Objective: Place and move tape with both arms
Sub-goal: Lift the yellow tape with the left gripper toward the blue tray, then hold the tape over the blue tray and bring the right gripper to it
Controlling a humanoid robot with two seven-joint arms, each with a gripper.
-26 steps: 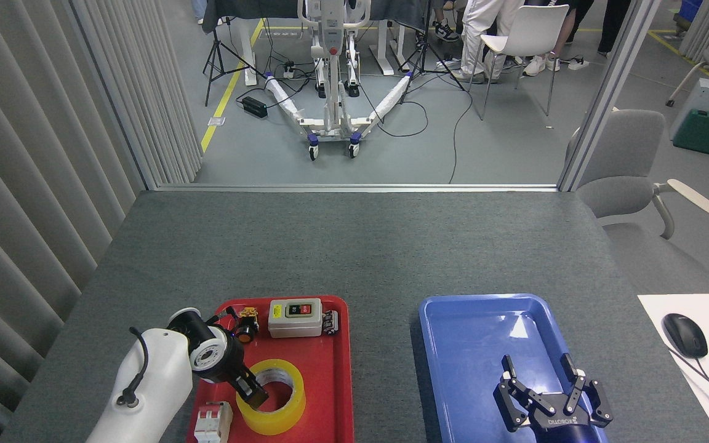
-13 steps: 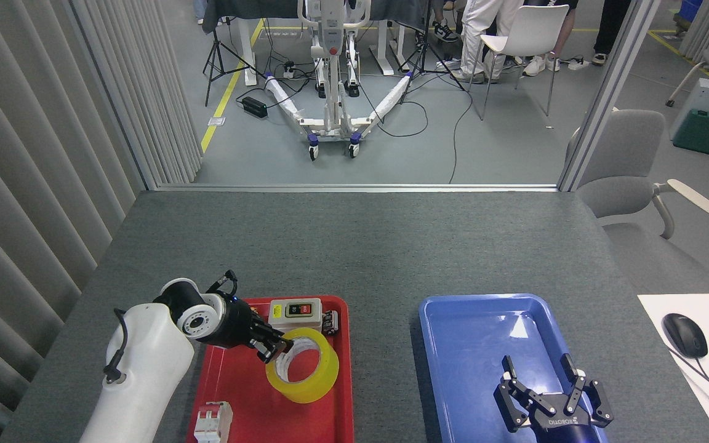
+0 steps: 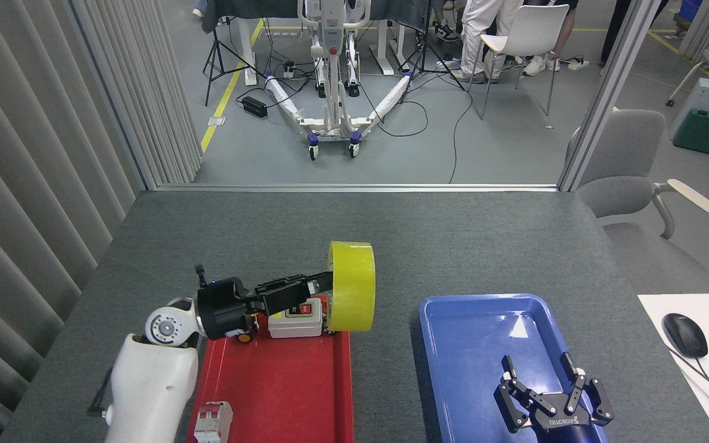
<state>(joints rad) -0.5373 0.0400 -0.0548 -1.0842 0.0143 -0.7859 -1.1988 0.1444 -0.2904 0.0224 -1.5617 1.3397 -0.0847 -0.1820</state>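
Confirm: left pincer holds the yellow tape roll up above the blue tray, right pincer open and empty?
Not quite. In the head view the left pincer holds the tape above the red tray, not the blue tray. The right pincer is open and empty.

The left gripper (image 3: 320,284) clamps the tape (image 3: 351,286), which stands on edge in the air above the far right corner of the red tray (image 3: 280,394). Under the arm, a grey switch box (image 3: 295,319) sits at the tray's far end and a white breaker (image 3: 213,421) at its near end. The right gripper (image 3: 542,376), fingers spread, hovers over the blue tray (image 3: 471,344). Both trays lie on the grey table (image 3: 354,240).
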